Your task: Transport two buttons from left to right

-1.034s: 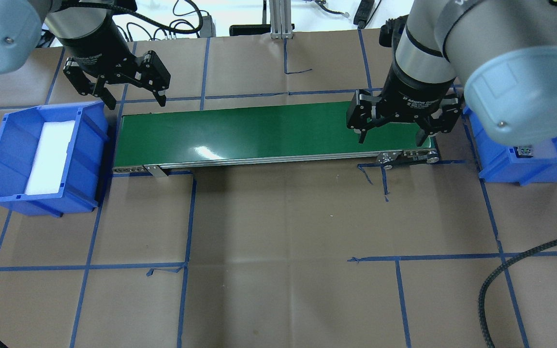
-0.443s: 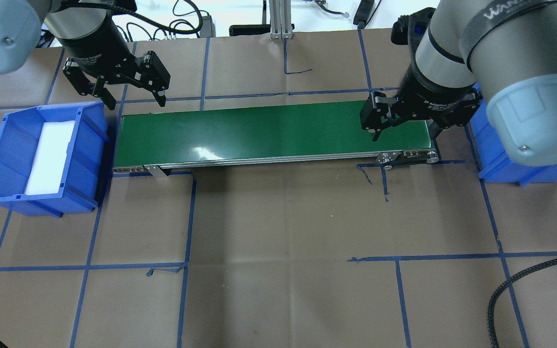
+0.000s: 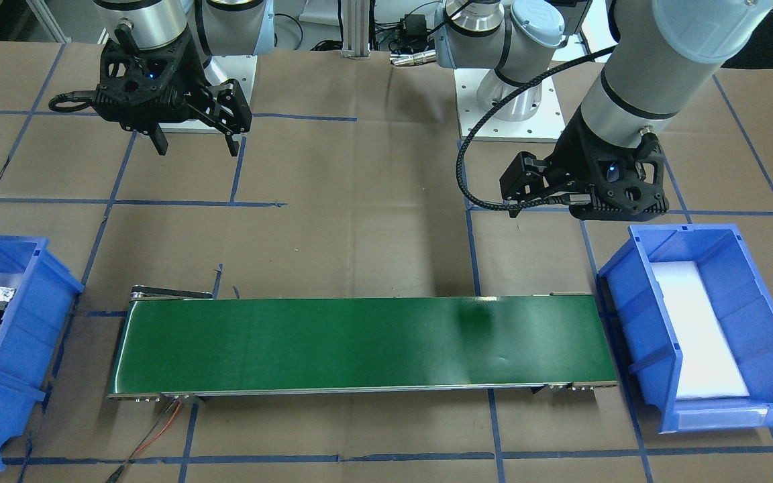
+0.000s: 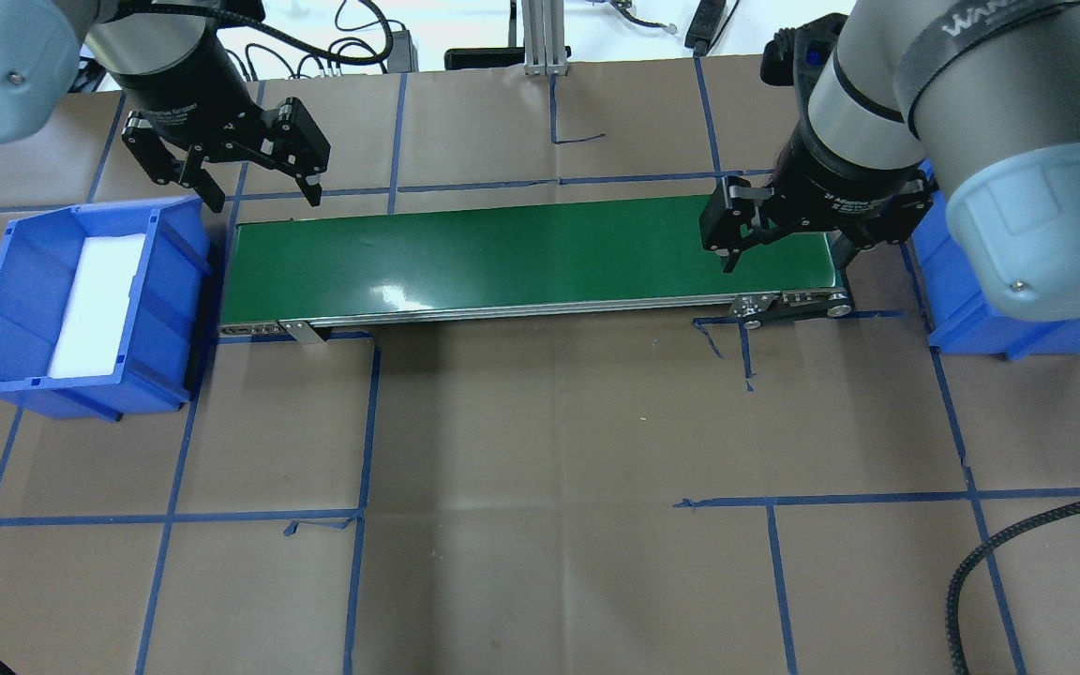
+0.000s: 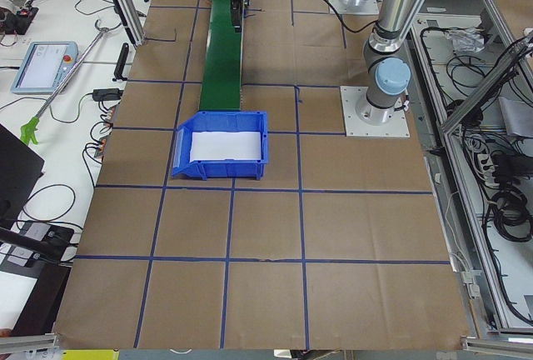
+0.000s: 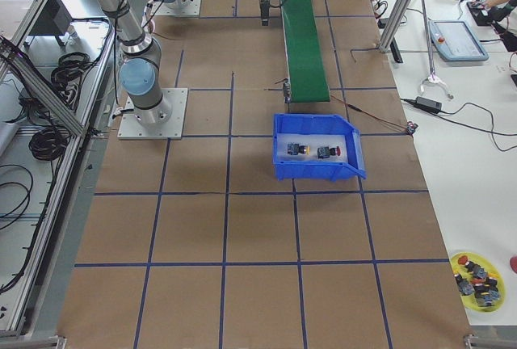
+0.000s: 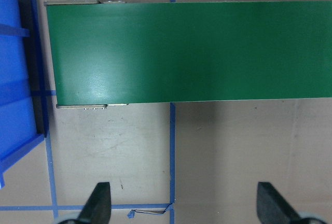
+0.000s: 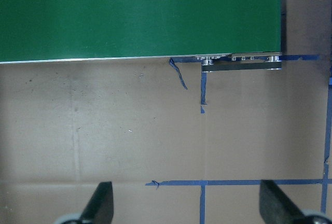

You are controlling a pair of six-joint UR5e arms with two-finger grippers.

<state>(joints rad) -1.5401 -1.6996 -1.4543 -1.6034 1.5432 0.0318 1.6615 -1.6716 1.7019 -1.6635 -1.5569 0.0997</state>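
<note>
Exterior right view shows the yellow button and the red button lying side by side, not touching, on the white pad inside the blue bin past the belt's right end. That puts them ahead of the right fingers and out to their far side. The green belt is bare. The other bin, ahead and outward of the left fingers, holds only its white pad. Both pairs of fingers stand wide apart with nothing between them, raised over the brown table on the robot's side of the belt, one pair near each end. I judge the carrying done, since both buttons sit in the right-hand bin. The next move needs no grasp, only a clean pull-back to rest. Below each pair lies open table marked with blue tape lines. The belt's long edge runs ahead of them and a bin wall stands outward. A straight lift or a draw toward the robot looks free, while a low outward sweep could meet a bin wall.
</note>
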